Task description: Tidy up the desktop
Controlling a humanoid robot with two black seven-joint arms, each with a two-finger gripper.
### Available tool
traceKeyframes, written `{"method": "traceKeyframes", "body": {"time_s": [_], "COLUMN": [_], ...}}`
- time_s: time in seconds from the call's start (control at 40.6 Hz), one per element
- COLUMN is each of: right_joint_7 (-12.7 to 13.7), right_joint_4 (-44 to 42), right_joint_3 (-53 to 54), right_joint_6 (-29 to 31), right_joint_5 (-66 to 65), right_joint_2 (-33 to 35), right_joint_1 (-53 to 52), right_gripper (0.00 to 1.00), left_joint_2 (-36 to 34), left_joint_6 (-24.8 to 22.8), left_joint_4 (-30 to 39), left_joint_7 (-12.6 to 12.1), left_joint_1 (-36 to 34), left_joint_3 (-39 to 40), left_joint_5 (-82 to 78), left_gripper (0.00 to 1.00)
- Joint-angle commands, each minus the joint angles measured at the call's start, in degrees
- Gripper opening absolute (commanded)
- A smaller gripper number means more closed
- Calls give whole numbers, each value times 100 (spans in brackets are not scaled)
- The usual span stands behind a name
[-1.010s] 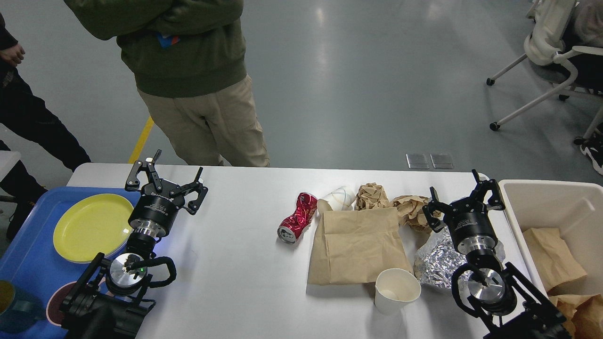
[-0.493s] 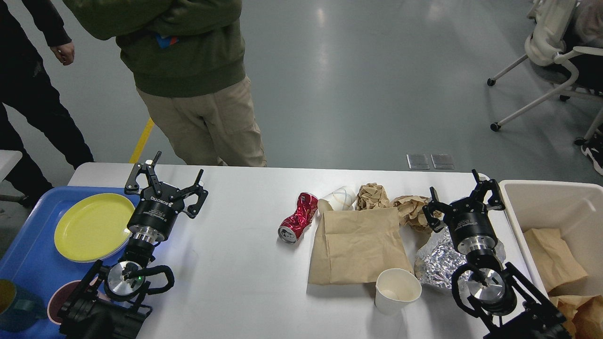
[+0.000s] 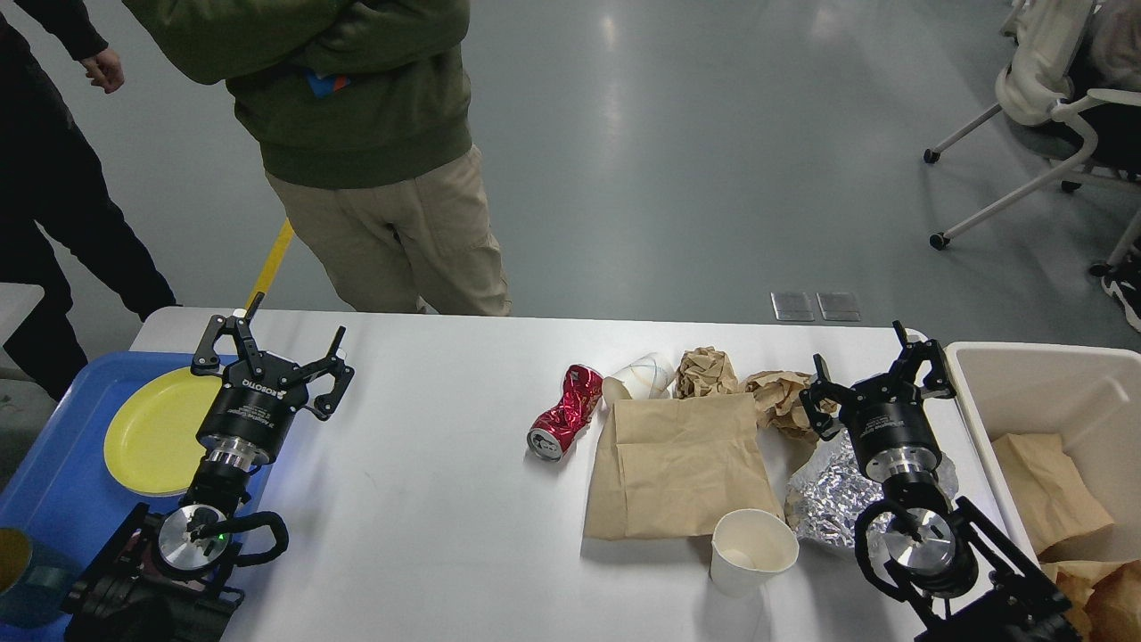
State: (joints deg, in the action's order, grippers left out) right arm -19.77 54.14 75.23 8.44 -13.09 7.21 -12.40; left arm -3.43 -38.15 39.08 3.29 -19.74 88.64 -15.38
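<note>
The white desktop [image 3: 428, 499] spans the view. On its right half lie a crushed red can [image 3: 563, 424], a tipped white paper cup [image 3: 638, 374], two crumpled brown paper balls [image 3: 704, 372], a flat brown paper bag [image 3: 682, 464], an upright white paper cup [image 3: 753, 551] and crumpled foil [image 3: 824, 501]. My left gripper [image 3: 272, 343] is open and empty above the desktop's left edge, by the yellow plate [image 3: 151, 432]. My right gripper [image 3: 872, 367] is open and empty above the foil and the right paper ball.
A blue tray [image 3: 53, 499] at the left holds the yellow plate and a dark cup. A beige bin [image 3: 1043, 383] at the right holds brown paper bags. Two people stand behind the far edge. An office chair [image 3: 1052, 116] is at the back right.
My left arm and gripper have moved left toward the blue tray and the yellow plate. The right arm has not moved. The people have shifted a little.
</note>
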Motion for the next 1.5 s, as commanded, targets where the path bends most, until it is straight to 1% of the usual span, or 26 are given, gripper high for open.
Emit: {"method": "traceKeyframes", "body": {"time_s": [0.0,0.936,1.084,1.207,1.257,1.355,1.405,1.429,1.479], "right_joint_7": [0,9,158,404,579,1097,1282,1327,1327], "right_joint_4": [0,0,-149,-62,-44,61,158,158,115], "right_joint_3": [-9,-44,-53,-44,-44,-26,-26,-35,-44], "right_joint_6": [0,0,18,0,9,9,0,0,-9], "right_joint_5": [0,0,9,70,96,167,219,254,272], "right_joint_2": [0,17,35,9,52,202,289,325,378], "right_joint_1": [0,-17,-166,-237,-263,-272,-272,-281,-351], "right_gripper": [100,100,100,100,100,100,100,100,100], "left_joint_2": [18,9,9,9,9,9,9,9,9], "left_joint_6": [-69,-69,-69,-69,-69,-69,-69,-69,-69], "left_joint_4": [-14,-14,-14,-14,-14,-14,-14,-14,-14], "left_joint_7": [5,5,5,5,5,5,5,5,5], "left_joint_1": [14,14,14,14,14,14,14,14,14], "left_joint_3": [31,-13,-13,-13,-13,-13,-13,-13,-13], "left_joint_5": [104,219,219,219,219,219,219,219,219], "left_gripper": [96,96,96,96,96,96,96,96,96]}}
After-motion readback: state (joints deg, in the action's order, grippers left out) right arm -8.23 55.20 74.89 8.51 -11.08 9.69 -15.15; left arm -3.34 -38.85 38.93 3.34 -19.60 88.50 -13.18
